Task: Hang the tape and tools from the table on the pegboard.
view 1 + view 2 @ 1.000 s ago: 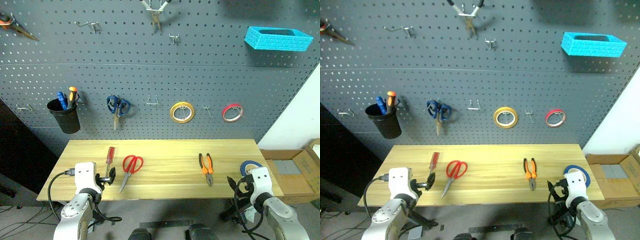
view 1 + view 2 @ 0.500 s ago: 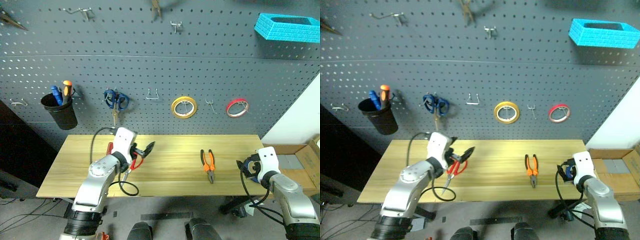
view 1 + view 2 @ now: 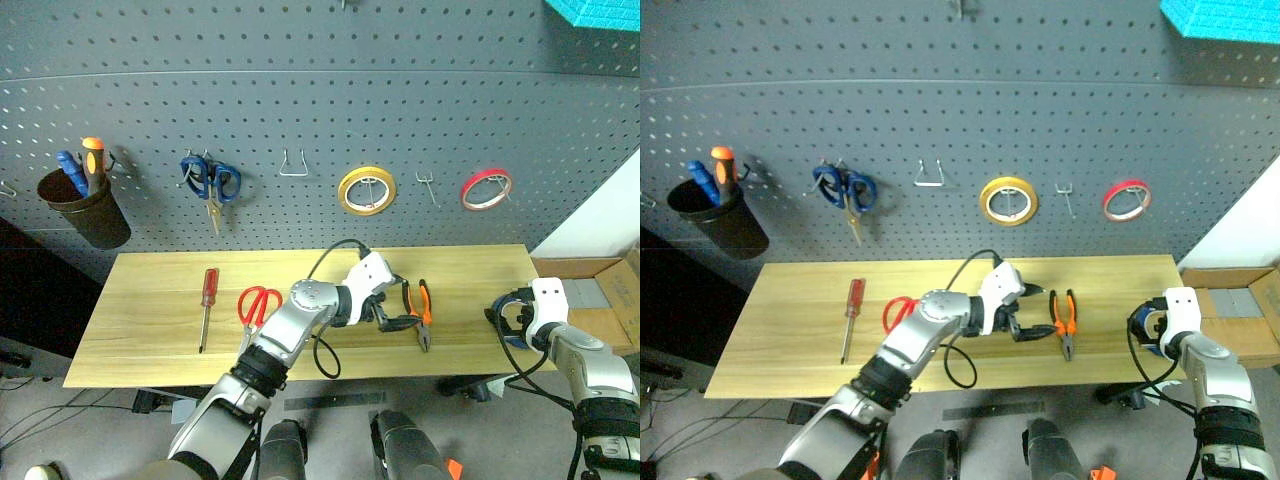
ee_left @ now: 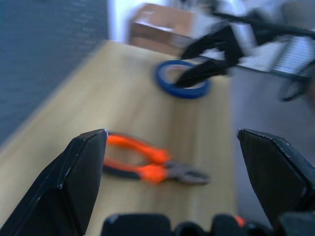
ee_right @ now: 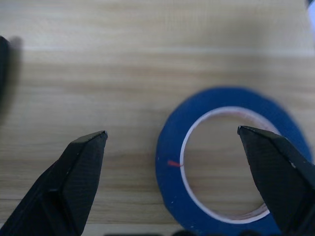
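The left gripper (image 3: 398, 305) has swung across the desk (image 3: 150, 320) from beside the screwdriver (image 3: 206, 306) to just beside the pliers (image 3: 423, 313), jaws wide and empty. The right gripper (image 5: 172, 196) hovers wide and empty over the tape (image 5: 231, 162), lying flat at the desk's right end. The pliers look stiff and heavy, best pinched across both rubbery handles; the tape is light, best taken by its rim.

Workshop tool station. Dark grey pegboard (image 3: 300, 90) with metal hooks: blue-handled scissors (image 3: 210, 182) at 10 o'clock, yellow tape roll (image 3: 366, 190) and red tape roll (image 3: 486, 188) toward 2 o'clock, black cup (image 3: 88, 212) of drivers at 9 o'clock. Light wooden table (image 3: 160, 310) below; cardboard box (image 3: 590, 290) at 3 o'clock.
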